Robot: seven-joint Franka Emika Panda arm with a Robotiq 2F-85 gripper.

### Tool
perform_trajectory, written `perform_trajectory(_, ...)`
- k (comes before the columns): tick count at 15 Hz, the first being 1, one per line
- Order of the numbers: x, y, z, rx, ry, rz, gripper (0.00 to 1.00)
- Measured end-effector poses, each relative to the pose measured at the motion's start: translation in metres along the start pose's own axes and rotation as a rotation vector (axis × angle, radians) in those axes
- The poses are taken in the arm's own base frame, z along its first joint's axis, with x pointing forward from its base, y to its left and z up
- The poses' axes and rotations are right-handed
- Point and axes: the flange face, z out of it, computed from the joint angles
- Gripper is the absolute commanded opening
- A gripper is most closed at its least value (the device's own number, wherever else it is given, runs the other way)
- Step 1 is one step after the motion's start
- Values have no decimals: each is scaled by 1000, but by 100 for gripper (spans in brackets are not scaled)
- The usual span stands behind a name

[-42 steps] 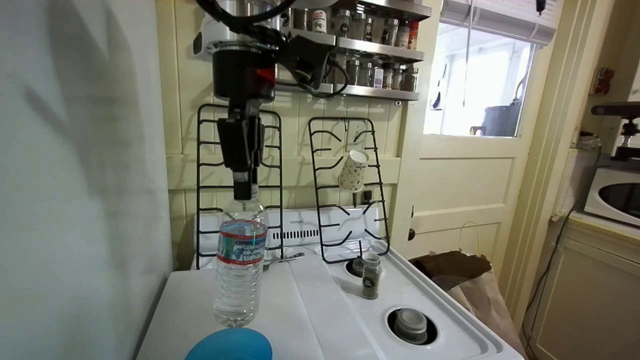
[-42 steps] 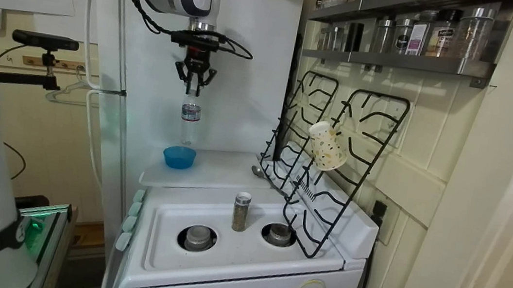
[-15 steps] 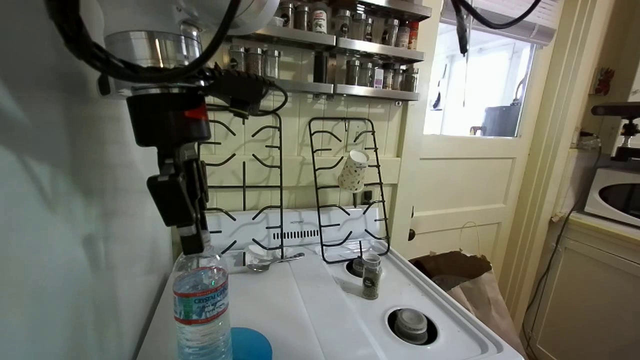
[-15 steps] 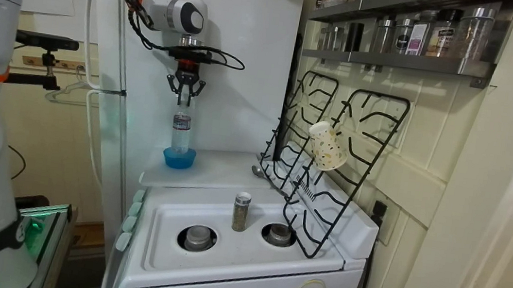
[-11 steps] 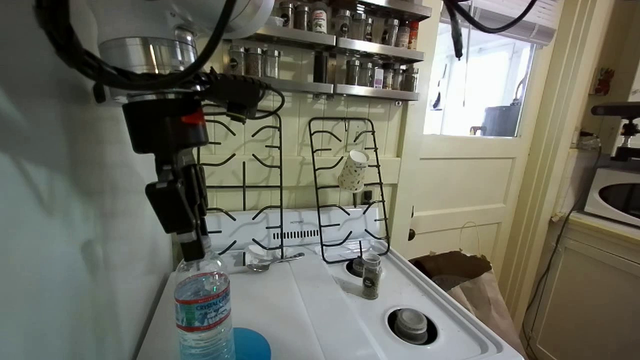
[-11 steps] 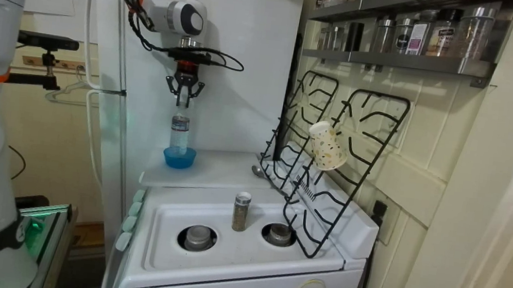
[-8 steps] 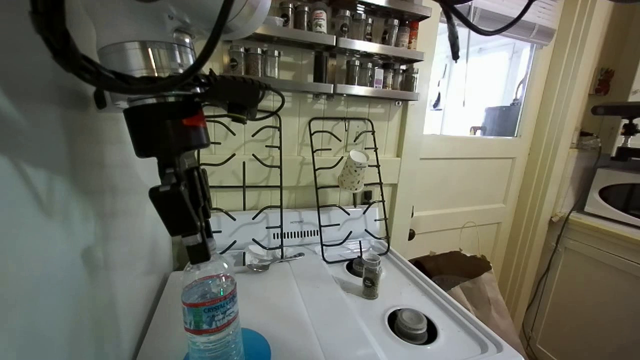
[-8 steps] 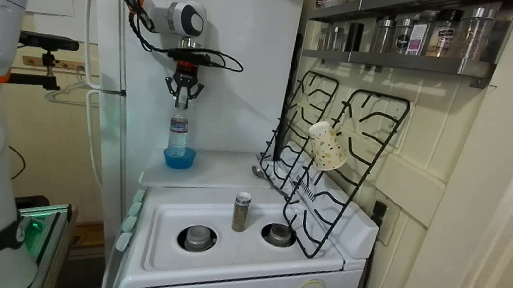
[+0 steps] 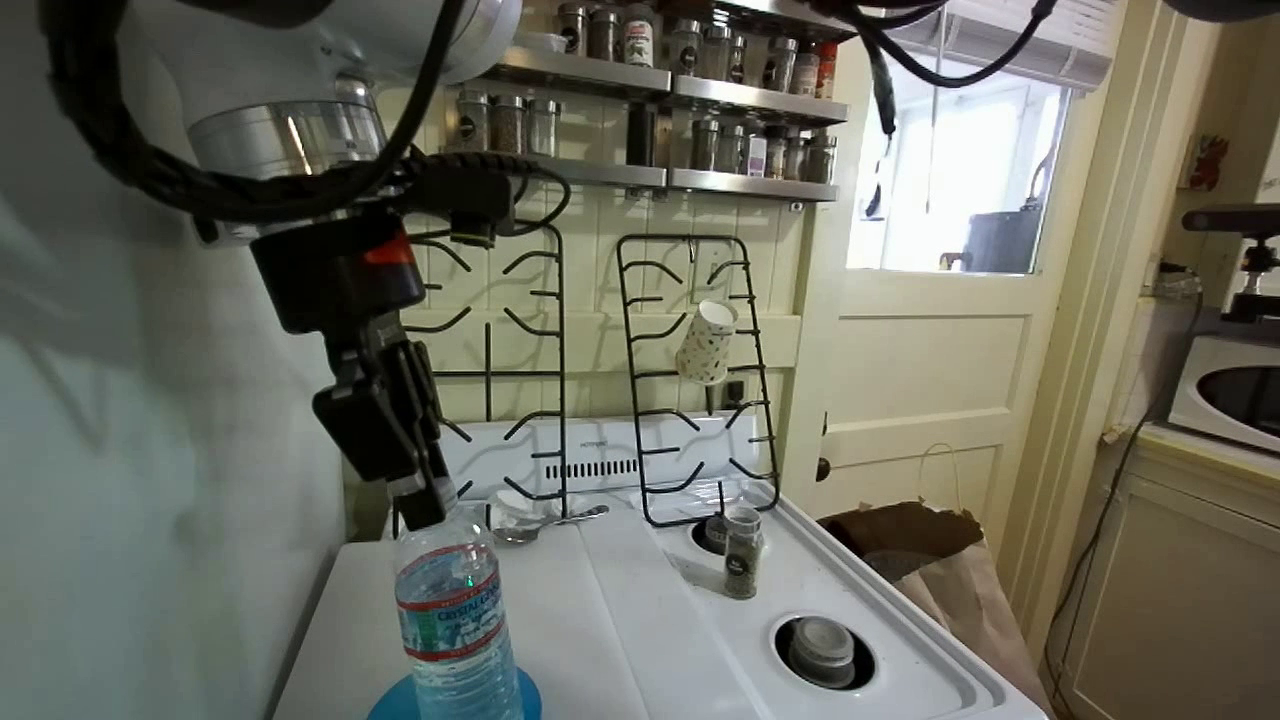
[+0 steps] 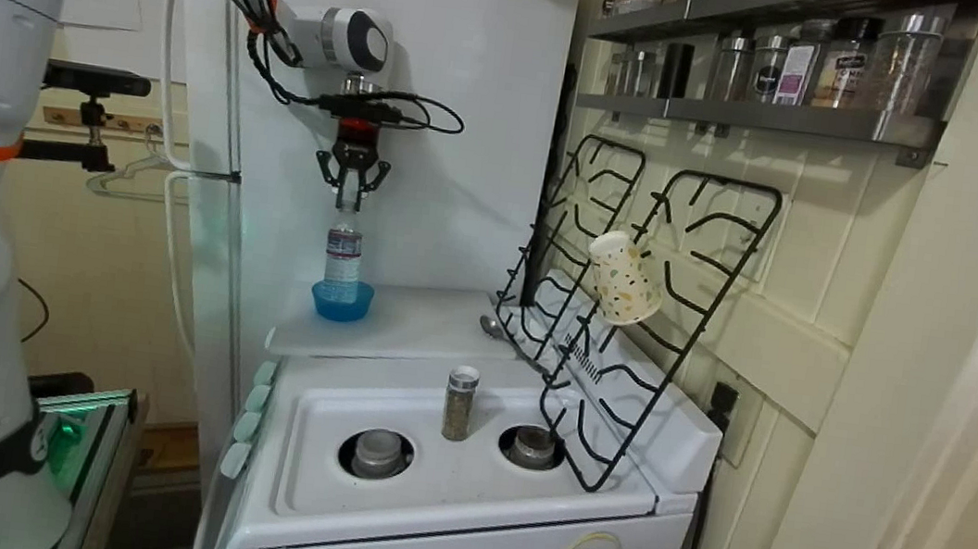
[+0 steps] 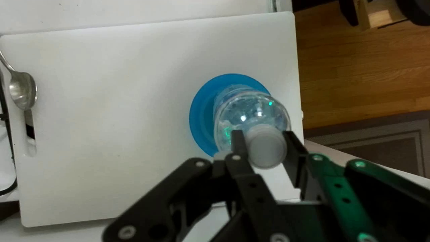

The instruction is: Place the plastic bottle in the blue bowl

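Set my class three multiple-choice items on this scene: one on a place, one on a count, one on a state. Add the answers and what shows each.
1. Where does the bowl stand?
A. On a shelf
B. On the board
C. On the floor

2. How many burners show on the stove?
A. Two
B. Three
C. Five

3. What state is the gripper in?
A. Wide open, holding nothing
B. Shut on nothing
C. Closed on the bottle

Right letters:
1: B, as the wrist view shows the board's surface around the bowl.
2: A, as both exterior views show two of them.
3: C, as the wrist view shows fingers on either side of the cap.
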Motion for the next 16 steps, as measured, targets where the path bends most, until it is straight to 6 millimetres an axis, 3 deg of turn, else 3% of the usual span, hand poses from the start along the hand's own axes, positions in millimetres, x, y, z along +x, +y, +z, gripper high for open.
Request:
perform_trajectory(2, 1, 3, 3, 2, -4, 7, 8)
perform_trajectory(3, 1, 4, 4, 4, -5, 9, 57)
perform_trajectory(5, 2, 5, 5, 6, -5, 10, 62)
perform_trajectory(10, 2, 8, -7, -4, 17, 14, 99)
perform_trajectory(13, -2, 10, -23, -22, 42, 34, 100)
perform_trajectory(16, -20, 12, -43, -40, 48, 144, 100)
